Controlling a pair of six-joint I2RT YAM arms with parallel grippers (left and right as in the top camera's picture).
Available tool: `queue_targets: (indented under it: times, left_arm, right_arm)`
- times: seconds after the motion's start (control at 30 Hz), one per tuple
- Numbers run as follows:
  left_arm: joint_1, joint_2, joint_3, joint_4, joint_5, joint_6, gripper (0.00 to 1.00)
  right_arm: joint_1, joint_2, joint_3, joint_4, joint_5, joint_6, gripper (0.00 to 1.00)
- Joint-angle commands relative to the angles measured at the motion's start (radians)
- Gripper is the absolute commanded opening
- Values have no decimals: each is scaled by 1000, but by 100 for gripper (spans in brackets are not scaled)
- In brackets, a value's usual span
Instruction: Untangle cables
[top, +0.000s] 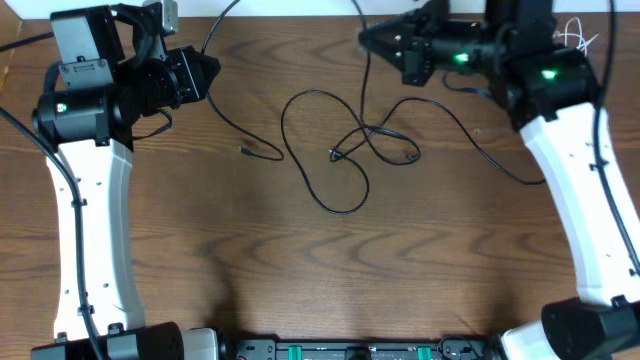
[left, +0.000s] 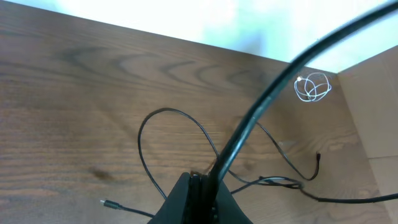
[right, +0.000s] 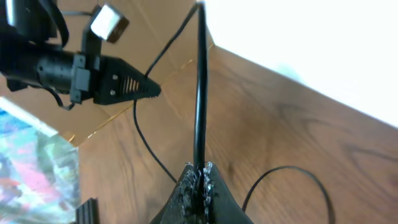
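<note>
Untangling, opening step. My left claw (top: 213, 73) at 10 o'clock and right claw (top: 363, 40) at 1 o'clock are fully closed, each apparently pinching a strand of the black cables (top: 362, 131) knotted at the centre of the bench (top: 200, 250). The white cable (top: 577, 38) lies apart at 2 o'clock. My forearms are level, tips facing. Next, I judge, I draw the strands apart.

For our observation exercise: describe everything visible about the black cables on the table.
The black cables are thin, flexible, rubbery-looking cords lying in overlapping loops on the table, crossed near its centre. Small plug ends rest flat on the wood. One strand rises into the shut left gripper, another into the shut right gripper.
</note>
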Motion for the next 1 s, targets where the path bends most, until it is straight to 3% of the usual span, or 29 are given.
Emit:
queue_targets:
  times: [0.0,0.47,0.7,0.97]
  left_arm:
    - [2,6,-6,-2,-8,10,7]
    - [2,6,-6,-2,-8,10,7]
    - [2,6,-6,-2,-8,10,7]
    - [2,6,-6,-2,-9,10,7]
  right_arm:
    - [-35,-56,10,3,38,2,1]
    - [-115,-268,10,139,225,9,1]
    - [-115,-261,9,12,348,9,1]
    - [-113,-105,9,-166,350,9,1]
